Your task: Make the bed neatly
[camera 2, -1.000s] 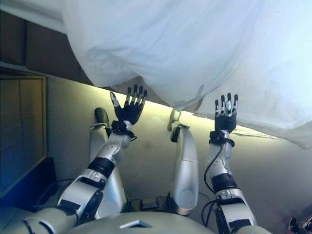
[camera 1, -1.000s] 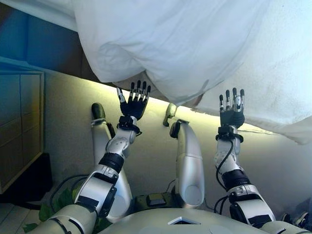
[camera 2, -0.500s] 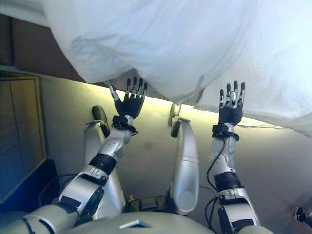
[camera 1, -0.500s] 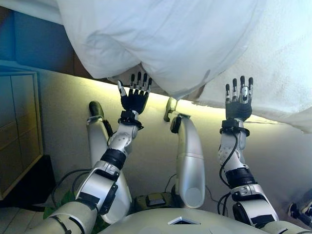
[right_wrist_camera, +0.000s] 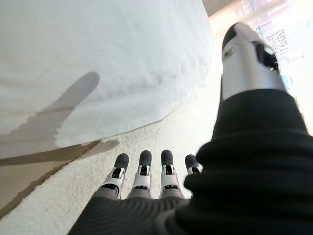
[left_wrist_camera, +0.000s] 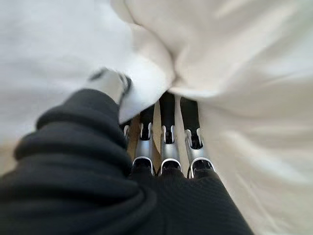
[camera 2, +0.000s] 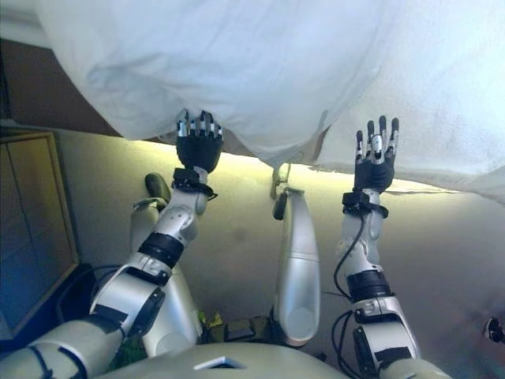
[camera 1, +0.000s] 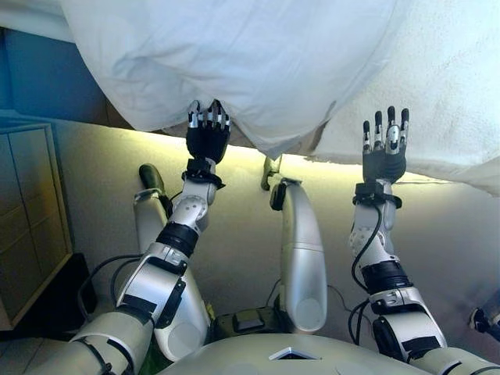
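A white duvet (camera 1: 258, 62) hangs in a rumpled bulge over the near edge of the bed. My left hand (camera 1: 206, 141) reaches up to its lower hem. In the left wrist view its fingers (left_wrist_camera: 167, 142) are straight, with the dark tips tucked under a fold of the duvet (left_wrist_camera: 234, 73) and the thumb lying against the cloth. My right hand (camera 1: 383, 160) is held up open, fingers spread, in front of the white textured sheet (camera 1: 453, 117) to the right of the duvet's corner, holding nothing. The right wrist view shows the duvet's hem (right_wrist_camera: 98, 58) above that sheet (right_wrist_camera: 161, 132).
A light wooden cabinet (camera 1: 27, 203) stands at the left, beside a dark blue panel (camera 1: 47, 78). A lit strip runs along the bed's base (camera 1: 328, 168) over the beige floor (camera 1: 453, 234). A small dark object (camera 1: 486, 319) lies at the right edge.
My left hand has moved forward to the duvet's hem and its fingertips have slipped under the fold. The right hand has stayed at the same height, still open. The view has shifted slightly.
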Tool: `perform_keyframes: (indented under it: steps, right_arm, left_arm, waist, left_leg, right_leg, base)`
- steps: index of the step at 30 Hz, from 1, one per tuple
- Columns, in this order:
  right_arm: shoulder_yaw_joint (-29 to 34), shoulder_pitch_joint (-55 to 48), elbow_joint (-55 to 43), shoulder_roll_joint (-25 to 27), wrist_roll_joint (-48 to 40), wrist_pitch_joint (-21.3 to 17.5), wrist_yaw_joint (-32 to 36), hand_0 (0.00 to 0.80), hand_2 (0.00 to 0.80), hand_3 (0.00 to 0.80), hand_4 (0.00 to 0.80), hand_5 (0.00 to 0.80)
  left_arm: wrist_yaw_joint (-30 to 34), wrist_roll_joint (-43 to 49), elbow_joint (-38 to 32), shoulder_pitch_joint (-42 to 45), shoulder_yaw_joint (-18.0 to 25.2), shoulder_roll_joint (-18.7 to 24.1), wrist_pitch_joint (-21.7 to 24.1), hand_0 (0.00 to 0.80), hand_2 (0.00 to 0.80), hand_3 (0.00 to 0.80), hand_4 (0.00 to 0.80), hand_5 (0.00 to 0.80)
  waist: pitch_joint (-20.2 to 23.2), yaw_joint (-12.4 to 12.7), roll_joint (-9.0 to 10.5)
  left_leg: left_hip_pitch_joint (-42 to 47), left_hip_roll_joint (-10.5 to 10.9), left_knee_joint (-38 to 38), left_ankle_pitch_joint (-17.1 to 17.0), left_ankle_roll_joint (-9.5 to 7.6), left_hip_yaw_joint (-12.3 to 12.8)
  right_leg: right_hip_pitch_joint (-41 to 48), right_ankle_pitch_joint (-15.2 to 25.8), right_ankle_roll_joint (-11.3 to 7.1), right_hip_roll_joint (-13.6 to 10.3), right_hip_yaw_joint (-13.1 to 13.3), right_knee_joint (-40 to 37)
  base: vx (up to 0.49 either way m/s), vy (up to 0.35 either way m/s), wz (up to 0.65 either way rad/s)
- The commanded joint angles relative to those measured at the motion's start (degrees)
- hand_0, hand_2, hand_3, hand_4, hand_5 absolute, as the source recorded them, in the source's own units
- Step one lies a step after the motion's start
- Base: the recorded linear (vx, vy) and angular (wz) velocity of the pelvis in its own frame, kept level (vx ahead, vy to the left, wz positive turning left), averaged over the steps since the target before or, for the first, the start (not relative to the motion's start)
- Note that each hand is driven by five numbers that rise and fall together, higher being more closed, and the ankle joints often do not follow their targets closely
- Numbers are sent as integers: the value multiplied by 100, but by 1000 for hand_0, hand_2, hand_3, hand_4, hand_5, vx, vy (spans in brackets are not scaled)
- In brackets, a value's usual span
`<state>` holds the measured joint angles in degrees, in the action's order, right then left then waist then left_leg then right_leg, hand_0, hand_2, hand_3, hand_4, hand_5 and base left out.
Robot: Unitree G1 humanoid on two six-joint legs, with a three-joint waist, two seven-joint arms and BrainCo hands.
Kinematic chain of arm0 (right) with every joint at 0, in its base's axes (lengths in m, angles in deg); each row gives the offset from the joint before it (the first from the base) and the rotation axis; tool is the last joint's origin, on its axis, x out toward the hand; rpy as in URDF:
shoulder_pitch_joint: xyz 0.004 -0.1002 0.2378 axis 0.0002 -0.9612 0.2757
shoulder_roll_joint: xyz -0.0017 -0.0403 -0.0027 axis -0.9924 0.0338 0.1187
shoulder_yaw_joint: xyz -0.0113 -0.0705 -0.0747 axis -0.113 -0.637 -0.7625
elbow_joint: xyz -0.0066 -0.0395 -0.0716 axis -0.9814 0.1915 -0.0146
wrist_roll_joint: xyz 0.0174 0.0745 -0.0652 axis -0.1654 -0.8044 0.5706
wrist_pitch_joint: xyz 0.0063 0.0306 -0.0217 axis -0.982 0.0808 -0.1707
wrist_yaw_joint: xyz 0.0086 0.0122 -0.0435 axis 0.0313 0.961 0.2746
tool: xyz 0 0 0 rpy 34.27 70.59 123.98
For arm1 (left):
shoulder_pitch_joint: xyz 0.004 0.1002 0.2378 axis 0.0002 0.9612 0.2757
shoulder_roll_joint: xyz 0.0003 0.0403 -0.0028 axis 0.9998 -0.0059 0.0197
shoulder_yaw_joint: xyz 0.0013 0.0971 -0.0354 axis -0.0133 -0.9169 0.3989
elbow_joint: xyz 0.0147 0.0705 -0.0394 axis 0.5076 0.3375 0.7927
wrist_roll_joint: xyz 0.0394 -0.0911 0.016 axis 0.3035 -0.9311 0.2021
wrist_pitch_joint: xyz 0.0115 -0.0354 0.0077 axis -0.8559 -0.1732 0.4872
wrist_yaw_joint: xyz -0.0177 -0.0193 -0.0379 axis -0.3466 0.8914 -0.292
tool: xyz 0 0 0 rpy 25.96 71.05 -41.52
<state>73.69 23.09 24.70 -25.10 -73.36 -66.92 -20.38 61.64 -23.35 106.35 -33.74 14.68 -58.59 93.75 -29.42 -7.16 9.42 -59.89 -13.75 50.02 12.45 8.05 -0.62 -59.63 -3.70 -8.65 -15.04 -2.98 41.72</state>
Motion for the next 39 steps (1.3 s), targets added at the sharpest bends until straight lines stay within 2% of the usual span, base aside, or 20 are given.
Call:
perform_keyframes:
  steps: [1, 12, 17, 26, 28, 29, 33, 39]
  right_arm:
    - [250, -59, -418, 490, 80, -258, 162, 0, 0, 0, 0, 0]
    - [231, -98, -254, 370, -33, -276, 483, 0, 0, 0, 0, 0]
    - [282, -138, -3, 300, -247, -372, 830, 0, 0, 0, 0, 0]
    - [441, -15, 460, 294, -479, -356, 1193, 0, 0, 0, 0, 0]
    - [274, 328, 577, 350, -379, -355, 815, 0, 0, 0, 0, 0]
    - [37, 665, 631, 423, -303, -419, 360, 0, 0, 0, 0, 0]
    - [-428, 1548, 890, 499, 16, -599, -622, 0, 0, 0, 0, 0]
    - [-661, 2036, 1242, 270, 260, -997, -1273, 0, 0, 0, 0, 0]
  left_arm:
    - [275, -191, -284, -331, -42, -165, 14, 800, 800, 800, 800, 800]
    - [320, -309, -263, -166, -17, -236, -29, 800, 800, 800, 800, 800]
    - [213, 77, -146, 4, 70, -187, 45, 800, 800, 800, 800, 800]
    - [-71, 561, 468, 239, 719, 268, -80, 800, 800, 800, 800, 800]
    - [-41, 521, 619, 188, 680, 248, -68, 800, 800, 800, 800, 800]
    - [-58, 496, 662, 128, 528, 162, 3, 800, 800, 800, 800, 800]
    - [56, 441, 768, -13, 79, -152, 214, 800, 800, 800, 800, 800]
    - [170, 439, 944, -94, -215, -401, 329, 800, 800, 800, 800, 800]
  waist:
    - [-38, -43, -197]
    - [-38, 75, -241]
    - [-38, 213, -249]
    - [-38, 403, -284]
    - [-38, 426, -336]
    - [-38, 478, -403]
    - [-38, 639, -556]
    - [-38, 817, -604]
  left_leg:
    - [-141, 100, -369, -558, -586, -25]
    - [106, 147, -537, -582, -598, -24]
    - [472, 106, -849, -693, -548, -18]
    - [1029, 44, -1314, -863, -447, 4]
    - [1076, 33, -1310, -851, -446, 13]
    - [1092, 63, -1328, -868, -448, 13]
    - [1092, 154, -1468, -979, -452, 10]
    - [1029, 234, -1534, -1001, -490, -10]
  right_leg:
    - [244, -156, 235, 123, -138, 271]
    - [471, -196, 217, 25, -217, 215]
    - [852, -169, 152, -66, -369, -6]
    - [1385, -149, 65, -203, -550, -317]
    - [1422, -192, 81, -244, -549, -287]
    - [1416, -206, 92, -293, -557, -250]
    - [1417, -146, 82, -391, -639, -333]
    - [1436, -90, 51, -461, -755, -445]
  base:
    - [-9, 38, -4]
    - [-4, 2, 0]
    - [0, -35, 5]
    - [19, -34, 12]
    - [30, 28, 8]
    - [11, 47, 4]
    - [-16, 35, 12]
    - [-9, -34, 8]
